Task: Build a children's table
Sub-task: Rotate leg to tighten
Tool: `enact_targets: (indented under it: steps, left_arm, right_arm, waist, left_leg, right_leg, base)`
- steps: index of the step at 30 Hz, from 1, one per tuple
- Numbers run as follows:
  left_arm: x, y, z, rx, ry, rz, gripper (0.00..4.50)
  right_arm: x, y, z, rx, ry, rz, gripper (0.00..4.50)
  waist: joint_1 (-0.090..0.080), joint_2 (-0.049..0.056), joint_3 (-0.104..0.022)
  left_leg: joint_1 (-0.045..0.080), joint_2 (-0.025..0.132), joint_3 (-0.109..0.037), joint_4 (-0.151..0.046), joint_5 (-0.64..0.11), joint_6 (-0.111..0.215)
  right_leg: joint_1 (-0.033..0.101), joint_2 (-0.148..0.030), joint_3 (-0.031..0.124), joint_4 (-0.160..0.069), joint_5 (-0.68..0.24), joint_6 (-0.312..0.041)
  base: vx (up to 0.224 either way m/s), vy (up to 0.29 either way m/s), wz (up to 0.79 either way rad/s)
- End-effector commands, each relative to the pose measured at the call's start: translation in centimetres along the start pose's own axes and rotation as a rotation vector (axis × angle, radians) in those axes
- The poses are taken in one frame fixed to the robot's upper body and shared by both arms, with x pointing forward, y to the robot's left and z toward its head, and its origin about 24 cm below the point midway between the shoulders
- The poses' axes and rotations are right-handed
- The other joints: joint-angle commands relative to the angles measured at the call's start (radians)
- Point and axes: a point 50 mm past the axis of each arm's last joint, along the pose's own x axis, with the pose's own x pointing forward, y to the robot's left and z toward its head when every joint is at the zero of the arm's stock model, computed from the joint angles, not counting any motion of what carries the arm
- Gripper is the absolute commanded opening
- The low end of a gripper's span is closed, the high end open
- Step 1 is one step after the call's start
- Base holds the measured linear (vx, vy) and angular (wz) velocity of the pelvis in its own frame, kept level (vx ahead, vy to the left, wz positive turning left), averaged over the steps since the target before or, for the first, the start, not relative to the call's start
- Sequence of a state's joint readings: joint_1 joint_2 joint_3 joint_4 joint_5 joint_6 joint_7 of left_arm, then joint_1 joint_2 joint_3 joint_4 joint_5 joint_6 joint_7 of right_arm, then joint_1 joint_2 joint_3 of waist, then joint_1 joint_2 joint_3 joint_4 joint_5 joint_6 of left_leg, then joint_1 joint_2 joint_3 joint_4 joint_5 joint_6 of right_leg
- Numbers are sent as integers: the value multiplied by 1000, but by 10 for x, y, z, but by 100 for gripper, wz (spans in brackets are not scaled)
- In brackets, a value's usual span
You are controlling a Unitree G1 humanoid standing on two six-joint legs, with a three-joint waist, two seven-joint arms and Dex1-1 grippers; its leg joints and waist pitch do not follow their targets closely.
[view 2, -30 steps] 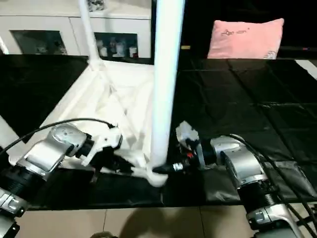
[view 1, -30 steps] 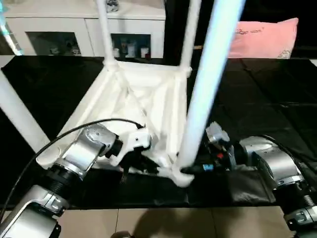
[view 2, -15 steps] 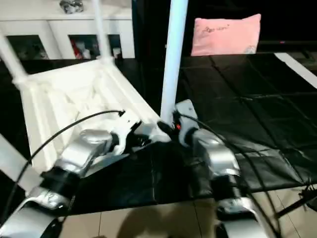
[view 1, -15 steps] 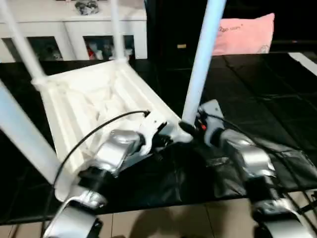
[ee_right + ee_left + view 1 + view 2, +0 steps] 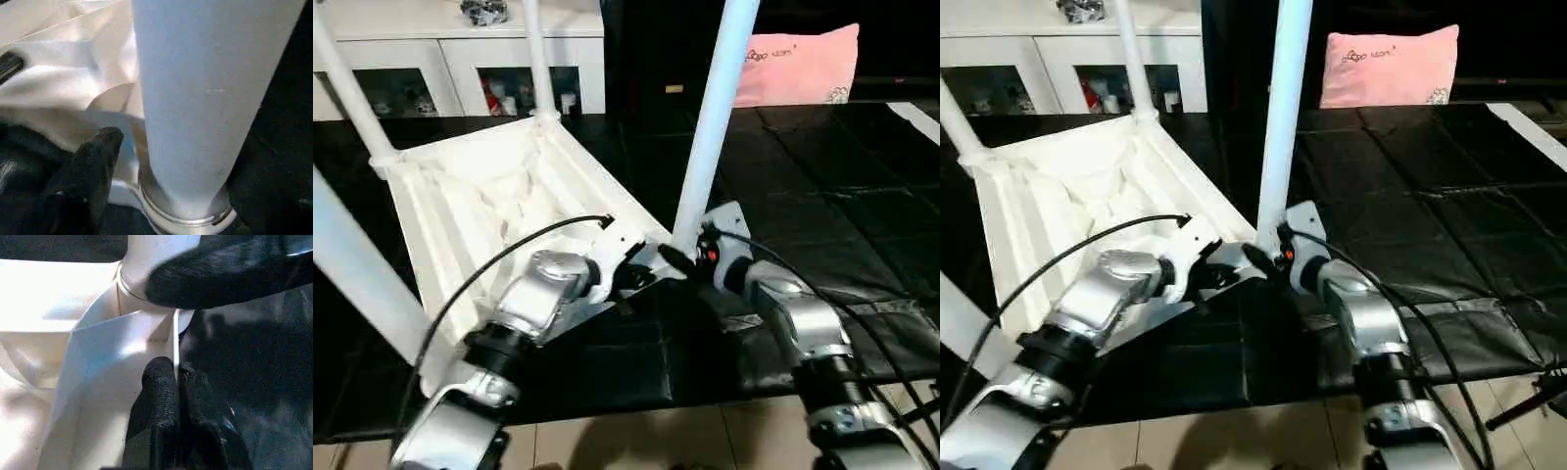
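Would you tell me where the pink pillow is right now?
In the left eye view the pink pillow sits at the far right of the scene, behind the black mat and right of the upright leg that both grippers meet at.

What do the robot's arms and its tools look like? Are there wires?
Both arms are shiny silver tubes with black ring joints. The left arm has a thin black cable looping over it and a white wrist block. The right arm has black cables along it and a small red light at its white wrist. The tool fingers are black.
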State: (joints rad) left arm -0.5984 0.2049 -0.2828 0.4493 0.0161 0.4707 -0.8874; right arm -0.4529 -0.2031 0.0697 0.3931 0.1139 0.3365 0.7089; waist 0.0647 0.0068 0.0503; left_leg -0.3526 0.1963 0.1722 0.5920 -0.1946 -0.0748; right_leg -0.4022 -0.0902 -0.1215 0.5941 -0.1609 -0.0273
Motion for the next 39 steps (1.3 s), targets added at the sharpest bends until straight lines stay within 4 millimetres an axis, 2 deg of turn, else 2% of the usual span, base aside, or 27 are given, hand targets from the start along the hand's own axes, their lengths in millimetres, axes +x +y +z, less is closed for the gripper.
enact_targets:
  steps: [1,2,3,4,5,6,9,14,16,20,23,28,31,33,35,39]
  left_arm:
    - [-1,-8,11,65,-38,-99,0]
    - [-3,-8,9,66,-34,-109,0]
    - [-7,-8,6,79,-21,-140,0]
    - [-12,-7,4,100,-7,-174,0]
    - [-12,-7,4,100,-7,-174,0]
    - [-20,-7,0,134,10,-233,0]
    - [-27,-9,-2,168,2,-306,0]
    - [-38,-13,-8,214,21,-427,0]
    - [-40,-15,-9,233,37,-459,0]
    - [-43,-18,-13,290,83,-554,0]
    - [-42,-20,-12,306,92,-582,0]
    - [-40,-22,-9,338,106,-625,0]
    - [-39,-22,-8,341,104,-631,0]
    - [-39,-22,-8,342,105,-637,0]
    - [-39,-22,-8,342,106,-640,0]
    - [-39,-22,-9,342,111,-647,0]
  right_arm:
    - [-1,12,-4,-9,8,149,399]
    - [-4,11,-3,-12,7,161,399]
    - [-11,9,-2,-21,1,206,417]
    - [-18,6,0,-37,-5,253,417]
    - [-18,6,0,-37,-5,253,435]
    - [-29,2,3,-57,-11,333,444]
    - [-37,-1,4,-96,13,396,444]
    - [-49,-5,2,-139,85,523,444]
    - [-51,-5,2,-154,102,558,444]
    - [-53,-3,4,-162,107,666,444]
    - [-52,0,4,-162,108,708,444]
    - [-50,4,4,-165,110,775,444]
    - [-50,5,4,-157,113,798,409]
    - [-51,7,3,-144,123,820,404]
    - [-51,8,2,-140,127,829,370]
    - [-51,8,1,-144,130,836,343]
  waist:
    - [8,-3,-65]
    - [10,-3,-65]
    - [15,-10,-65]
    - [17,-7,-64]
    - [21,-7,-64]
    - [27,-6,-66]
    - [36,-5,-66]
    - [51,-8,-66]
    - [54,-6,-66]
    - [62,-9,-65]
    - [72,-8,-66]
    - [74,-7,-67]
    - [73,-7,-68]
    - [74,-6,-69]
    - [73,-7,-69]
    - [73,-6,-69]
  left_leg:
    - [-5,32,-10,-67,-171,67]
    - [-4,32,-10,-67,-172,68]
    - [-4,33,-9,-67,-173,70]
    - [-3,34,-9,-68,-173,71]
    - [-1,36,-9,-68,-180,72]
    - [1,37,-9,-67,-177,71]
    - [1,39,-8,-67,-166,71]
    - [3,41,-5,-66,-160,71]
    - [3,41,-5,-66,-161,71]
    - [3,42,-5,-66,-170,69]
    - [8,44,-4,-67,-170,62]
    - [4,43,-6,-67,-175,57]
    - [3,42,-6,-66,-169,55]
    - [3,42,-6,-65,-160,58]
    - [3,42,-6,-65,-160,59]
    - [2,42,-7,-65,-166,56]
  right_leg:
    - [61,-66,58,-80,-303,-148]
    - [61,-66,59,-80,-304,-152]
    - [63,-67,58,-80,-312,-151]
    - [61,-68,60,-80,-316,-153]
    - [59,-69,60,-81,-327,-153]
    - [59,-69,61,-78,-317,-158]
    - [58,-68,62,-71,-274,-176]
    - [57,-68,62,-68,-266,-188]
    - [56,-68,62,-67,-270,-189]
    - [56,-69,63,-70,-298,-182]
    - [53,-69,63,-69,-299,-185]
    - [57,-70,63,-67,-289,-185]
    - [58,-70,62,-68,-296,-183]
    - [58,-69,62,-66,-284,-184]
    - [58,-68,61,-66,-279,-187]
    - [59,-68,61,-67,-287,-184]
  base:
    - [0,0,0]
    - [0,0,0]
    - [0,0,0]
    - [0,0,0]
    - [0,0,0]
    - [0,0,0]
    - [0,0,0]
    - [0,0,0]
    - [0,0,0]
    - [0,0,0]
    - [0,0,0]
    - [0,0,0]
    - [0,0,0]
    - [0,0,0]
    - [0,0,0]
    - [0,0,0]
